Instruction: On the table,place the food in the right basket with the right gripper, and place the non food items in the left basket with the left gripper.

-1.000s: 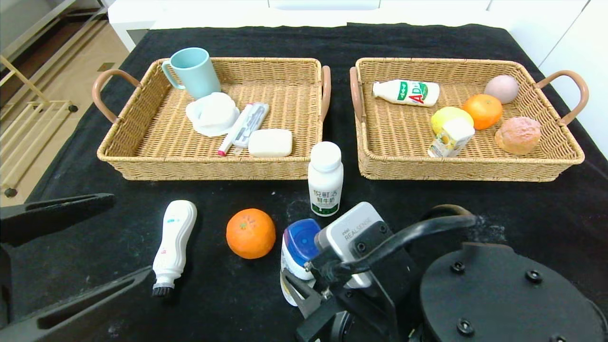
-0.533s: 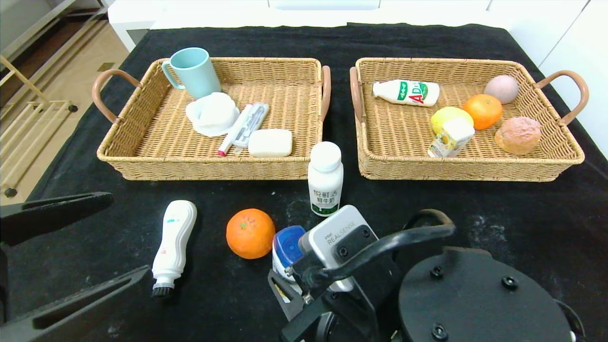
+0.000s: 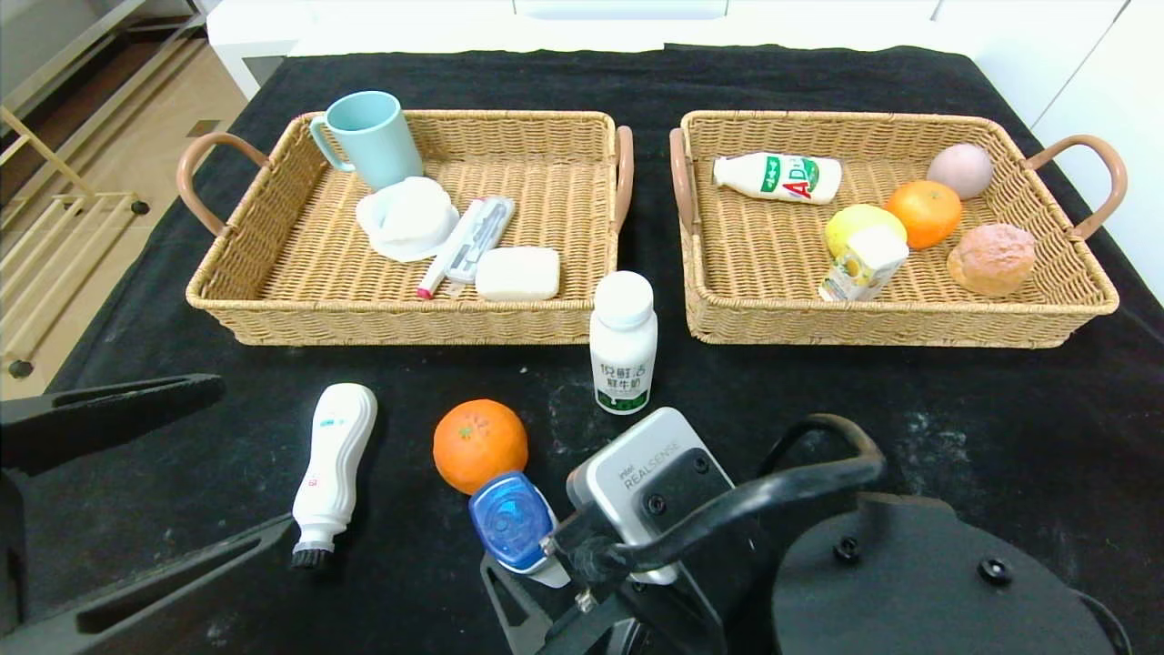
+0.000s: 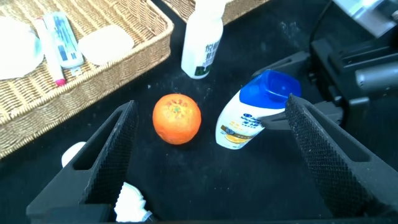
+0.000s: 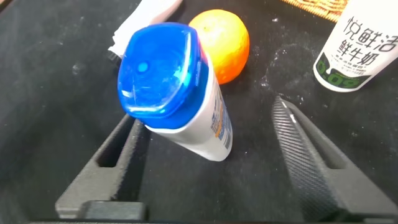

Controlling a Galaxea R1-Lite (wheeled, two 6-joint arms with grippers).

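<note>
Right gripper [image 3: 523,591] spread around a leaning blue-capped bottle [image 3: 514,532]

Head view: you have bare tabletop [image 3: 955,400] right of the milk bottle [image 3: 623,341]; the orange [image 3: 479,446] crowds the bottle. Left wrist view: your left gripper [image 4: 211,149] hangs open above them. Right wrist view: the bottle tilts against one finger [image 5: 115,168], the other clear.
</note>
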